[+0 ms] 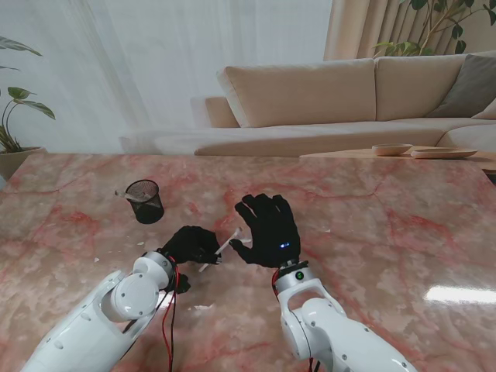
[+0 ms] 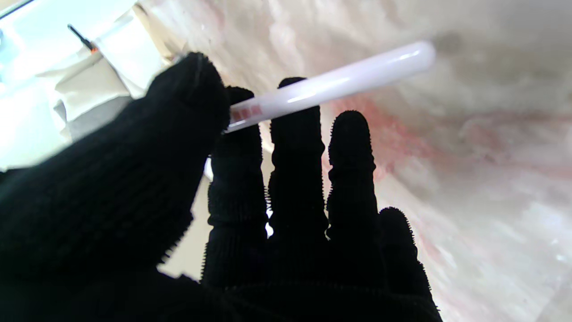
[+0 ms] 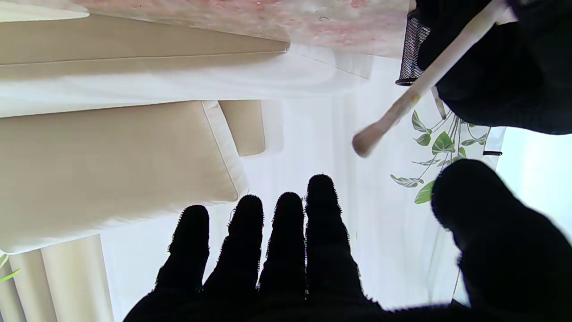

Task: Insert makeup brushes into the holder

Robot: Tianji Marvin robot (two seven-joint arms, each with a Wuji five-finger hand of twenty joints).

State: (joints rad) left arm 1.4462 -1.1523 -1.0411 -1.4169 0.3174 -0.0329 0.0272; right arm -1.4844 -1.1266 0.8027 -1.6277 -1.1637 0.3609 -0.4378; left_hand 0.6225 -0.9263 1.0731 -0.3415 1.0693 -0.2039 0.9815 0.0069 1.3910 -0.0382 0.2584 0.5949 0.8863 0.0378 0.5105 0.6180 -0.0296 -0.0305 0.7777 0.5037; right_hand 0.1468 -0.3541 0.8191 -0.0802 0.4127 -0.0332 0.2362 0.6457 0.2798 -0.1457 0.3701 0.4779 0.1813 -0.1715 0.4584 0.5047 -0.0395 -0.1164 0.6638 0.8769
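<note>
Stand view: a white makeup brush (image 1: 224, 247) is pinched in the left hand (image 1: 190, 244) above the marble table (image 1: 372, 209); right hand (image 1: 270, 230) is spread, holding nothing; mesh holder (image 1: 145, 201) is seen farther left.

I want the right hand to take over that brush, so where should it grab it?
Probably the free bristle-end stretch of the brush, approached from the right. The left hand pinches the handle's other part, and the right hand is open beside that tip.
</note>
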